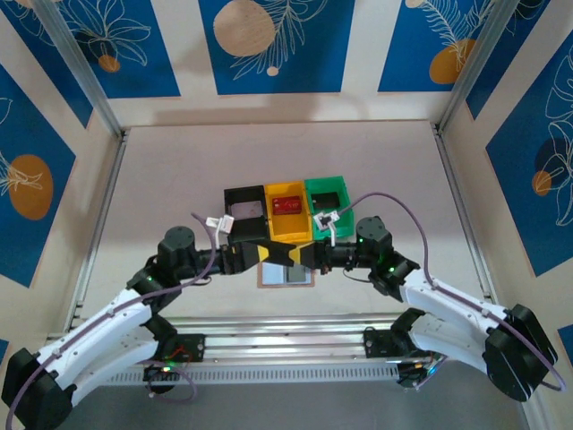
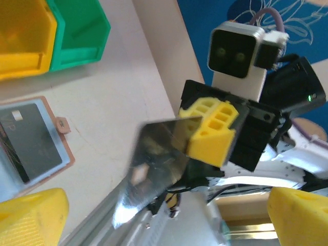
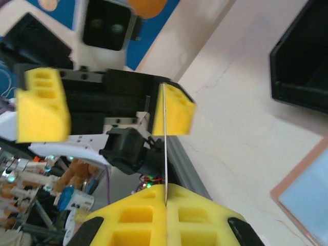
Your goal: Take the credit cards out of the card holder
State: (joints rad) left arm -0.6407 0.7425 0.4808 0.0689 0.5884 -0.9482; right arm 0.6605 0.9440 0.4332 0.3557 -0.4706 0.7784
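Observation:
The tan card holder (image 1: pixel 286 275) lies open on the table below the bins, its pale pockets up. In the left wrist view the card holder (image 2: pixel 31 141) keeps a dark card (image 2: pixel 28 136) in one pocket. My right gripper (image 3: pixel 165 192) is shut on a thin shiny grey credit card (image 3: pixel 165 143), seen edge-on, and holds it above the holder. The same card (image 2: pixel 156 164) shows broadside from the left wrist. My left gripper (image 2: pixel 166 220) faces it with both fingers spread wide; the card's free end lies beside one left finger (image 3: pixel 177 110). Both grippers (image 1: pixel 260 254) (image 1: pixel 302 256) meet mid-table.
A black bin (image 1: pixel 244 208), a yellow bin (image 1: pixel 288 224) and a green bin (image 1: pixel 327 204) stand in a row just behind the holder. A dark red card (image 1: pixel 287 205) lies in the yellow bin. An aluminium rail (image 1: pixel 286 336) runs along the near edge.

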